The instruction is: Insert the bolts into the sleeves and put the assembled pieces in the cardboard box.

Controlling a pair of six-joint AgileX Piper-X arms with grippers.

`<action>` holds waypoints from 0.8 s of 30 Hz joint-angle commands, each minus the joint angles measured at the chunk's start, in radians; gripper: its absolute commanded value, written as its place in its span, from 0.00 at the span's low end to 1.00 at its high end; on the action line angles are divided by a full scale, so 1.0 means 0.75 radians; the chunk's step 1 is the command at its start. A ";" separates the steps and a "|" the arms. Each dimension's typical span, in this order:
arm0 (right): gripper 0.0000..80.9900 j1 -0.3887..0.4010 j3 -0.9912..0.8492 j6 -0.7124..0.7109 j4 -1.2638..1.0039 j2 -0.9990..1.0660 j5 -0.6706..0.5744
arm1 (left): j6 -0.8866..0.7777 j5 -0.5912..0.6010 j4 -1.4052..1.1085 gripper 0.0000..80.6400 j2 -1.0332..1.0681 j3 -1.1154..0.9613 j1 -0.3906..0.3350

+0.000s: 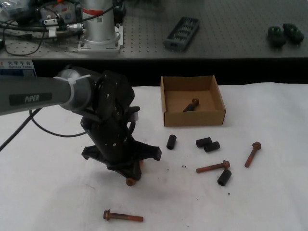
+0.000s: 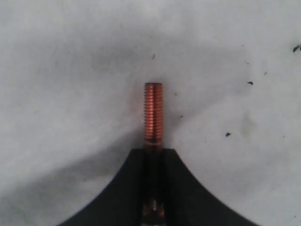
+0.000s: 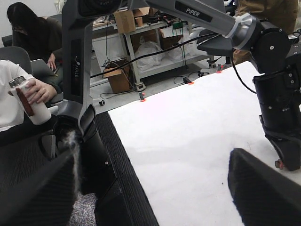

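Observation:
My left gripper (image 1: 130, 177) points down at the white cloth, shut on a copper bolt (image 1: 130, 182). In the left wrist view the bolt's threaded end (image 2: 153, 110) sticks out past the black fingers (image 2: 176, 188) just above the cloth. Loose bolts lie at the front (image 1: 123, 216) and to the right (image 1: 212, 167) (image 1: 252, 154). Several black sleeves (image 1: 171, 142) (image 1: 208, 144) (image 1: 224, 177) lie near the cardboard box (image 1: 192, 118), which holds one assembled piece (image 1: 191, 105). My right gripper (image 3: 150, 188) is open off the table's edge, facing the left arm (image 3: 277, 94).
A white cloth (image 1: 269, 202) covers the bench. Behind it a perforated metal table carries a black tray (image 1: 182, 32), dark green parts (image 1: 286, 34) and a metal post (image 1: 98, 24). A cable (image 1: 48, 129) trails on the cloth at the left.

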 commanded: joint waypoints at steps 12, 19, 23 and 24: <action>0.78 -0.007 -0.002 0.001 0.039 -0.010 0.000 | -0.591 -0.372 -0.167 0.01 -0.129 0.003 -0.015; 0.78 -0.007 -0.002 -0.025 0.037 -0.010 0.000 | -0.604 -0.460 -0.153 0.01 -0.131 0.003 -0.016; 0.78 -0.007 -0.002 -0.028 0.037 -0.010 0.000 | -0.626 -0.478 -0.144 0.01 -0.131 0.003 -0.016; 0.78 -0.007 -0.002 -0.032 0.037 -0.010 0.000 | -0.657 -0.478 -0.129 0.01 -0.131 0.003 -0.016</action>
